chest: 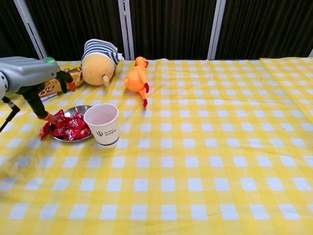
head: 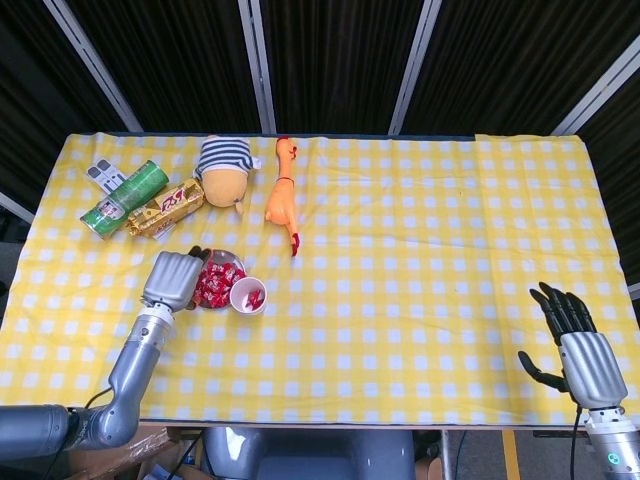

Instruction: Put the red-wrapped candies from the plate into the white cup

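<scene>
Head view: left hand (head: 172, 280) at the plate's (head: 236, 262) left edge, empty, fingers apart over the candies (head: 212, 284). Cup (head: 247, 296) touches the plate on the right; one candy at least is inside. Chest view: thumb tip low beside the pile, fingers lifted. Right hand (head: 580, 350) idle at the table's near right corner, spread, holding nothing. Risks: slippery wrappers escaping a pinch; a carry clipping the light cup and tipping it.
</scene>
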Motion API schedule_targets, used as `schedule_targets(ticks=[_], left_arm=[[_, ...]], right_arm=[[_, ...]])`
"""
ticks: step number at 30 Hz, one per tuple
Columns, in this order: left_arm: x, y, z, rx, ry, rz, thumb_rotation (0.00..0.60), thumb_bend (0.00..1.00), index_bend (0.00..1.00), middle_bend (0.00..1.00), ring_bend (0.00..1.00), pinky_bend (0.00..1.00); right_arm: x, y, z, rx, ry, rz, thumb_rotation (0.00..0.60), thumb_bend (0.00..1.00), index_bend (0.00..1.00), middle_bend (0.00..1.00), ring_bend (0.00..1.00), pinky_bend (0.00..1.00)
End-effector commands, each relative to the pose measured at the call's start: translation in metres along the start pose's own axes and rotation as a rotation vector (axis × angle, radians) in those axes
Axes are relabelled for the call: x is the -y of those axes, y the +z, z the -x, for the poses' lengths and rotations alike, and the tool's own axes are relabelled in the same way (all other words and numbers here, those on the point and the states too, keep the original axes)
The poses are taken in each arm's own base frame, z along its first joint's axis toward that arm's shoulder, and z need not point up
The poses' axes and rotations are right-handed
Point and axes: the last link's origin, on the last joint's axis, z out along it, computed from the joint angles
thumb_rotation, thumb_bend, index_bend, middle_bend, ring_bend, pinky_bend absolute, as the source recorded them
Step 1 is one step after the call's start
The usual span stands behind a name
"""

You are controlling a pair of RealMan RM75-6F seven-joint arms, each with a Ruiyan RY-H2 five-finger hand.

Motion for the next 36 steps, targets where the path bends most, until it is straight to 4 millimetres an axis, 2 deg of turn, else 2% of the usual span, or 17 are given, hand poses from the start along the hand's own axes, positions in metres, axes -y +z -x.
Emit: schedule_targets(ticks=[1, 6, 14, 36], left_arm=[[-0.003, 0.006, 0.007, 0.025, 0.017, 0.0, 0.6, 0.22, 0.21, 0.23, 0.83, 0.9], [-0.014, 0.018, 0.014, 0.039, 0.039, 0.013, 0.6, 0.22, 0.21, 0.23, 0.83, 0.9], [-0.021, 0.031, 0.02, 0.047, 0.084, 0.015, 0.6, 0.22, 0.21, 0.23, 0.83, 0.9], [-0.022, 0.042, 0.039, 0.087, 0.144, 0.039, 0.6, 0.22, 0.24, 0.23, 0.83, 0.9]], right_arm=[[0.0, 0.0, 0.0, 0.0, -0.001, 0.001, 0.6, 0.39, 0.0, 0.0, 0.0, 0.0], [-0.001, 0.0, -0.001, -0.003, 0.003, 0.003, 0.6, 0.39, 0.0, 0.0, 0.0, 0.0], [-0.001, 0.001, -0.001, -0.003, 0.008, 0.002, 0.6, 0.39, 0.0, 0.0, 0.0, 0.0], [-0.001, 0.001, -0.001, 0.0, 0.009, 0.01, 0.6, 0.39, 0.0, 0.0, 0.0, 0.0]])
